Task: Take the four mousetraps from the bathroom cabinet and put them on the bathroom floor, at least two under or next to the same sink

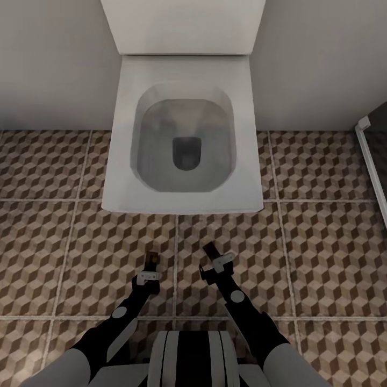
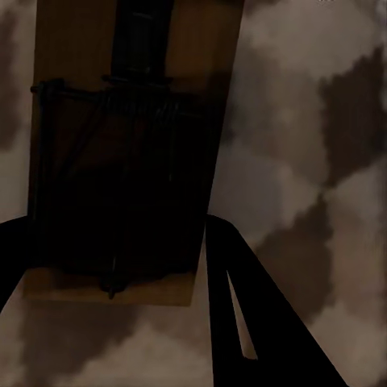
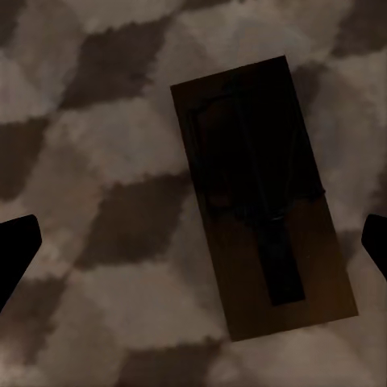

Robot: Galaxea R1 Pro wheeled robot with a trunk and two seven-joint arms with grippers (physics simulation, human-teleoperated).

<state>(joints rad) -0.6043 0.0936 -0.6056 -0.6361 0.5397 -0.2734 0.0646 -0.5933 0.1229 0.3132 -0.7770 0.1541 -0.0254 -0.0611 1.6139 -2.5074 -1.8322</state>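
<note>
Nearest the head camera is the robot's striped trunk [image 1: 192, 359], with two arms reaching forward and down over the bathroom floor [image 1: 322, 252]. The left gripper [image 1: 152, 262] hangs low above the patterned tiles with one mousetrap [image 1: 153, 260] at its tip. In the left wrist view that mousetrap [image 2: 121, 145] sits between the two dark fingers [image 2: 250, 322], its wooden board and wire frame facing the camera; the fingers stand either side of it, but whether they pinch it cannot be told.

The right gripper [image 1: 211, 253] points down at the tiles just beside the left one. In the right wrist view its fingertips [image 3: 16, 242] are spread wide at the picture's edges, and a second mousetrap [image 3: 262, 197] lies flat on the floor between them, touching neither.

So two mousetraps are counted: one at the left gripper, one on the floor under the right.

Beyond both grippers stands one white toilet [image 1: 184, 140], lid [image 1: 183, 26] raised against the wall [image 1: 48, 64]. At the far right is a glass panel's edge [image 1: 371, 161].
</note>
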